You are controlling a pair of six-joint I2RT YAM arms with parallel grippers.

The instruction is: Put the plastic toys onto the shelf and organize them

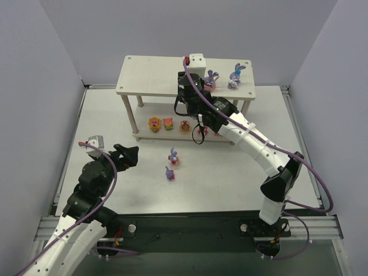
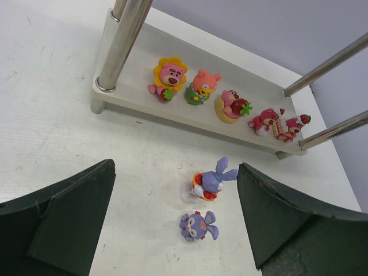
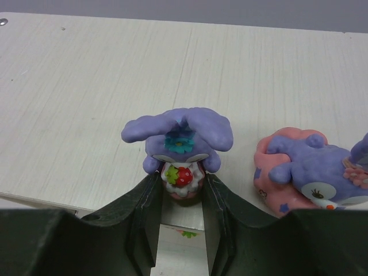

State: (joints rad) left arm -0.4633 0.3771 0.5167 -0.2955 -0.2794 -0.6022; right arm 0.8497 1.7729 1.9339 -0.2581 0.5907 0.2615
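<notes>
The shelf [image 1: 149, 72] stands at the back of the table. My right gripper [image 3: 183, 190] is shut on a purple bunny [image 3: 181, 141] with a strawberry cupcake base, which sits at the near edge of the top tier [image 3: 86, 86]. In the top view the right gripper [image 1: 195, 91] hides this bunny. Two more bunnies [image 1: 211, 80] [image 1: 235, 76] stand on the top tier to its right. Several round red, pink and yellow toys [image 2: 168, 77] line the lower tier [image 2: 144, 63]. Two bunnies [image 2: 211, 181] [image 2: 198, 225] lie on the table. My left gripper [image 2: 178, 224] is open to the left of them.
The shelf's metal legs [image 2: 118, 43] rise at the left of the lower tier. The table's raised edges [image 1: 69, 149] run along both sides. Grey walls close in the back and sides.
</notes>
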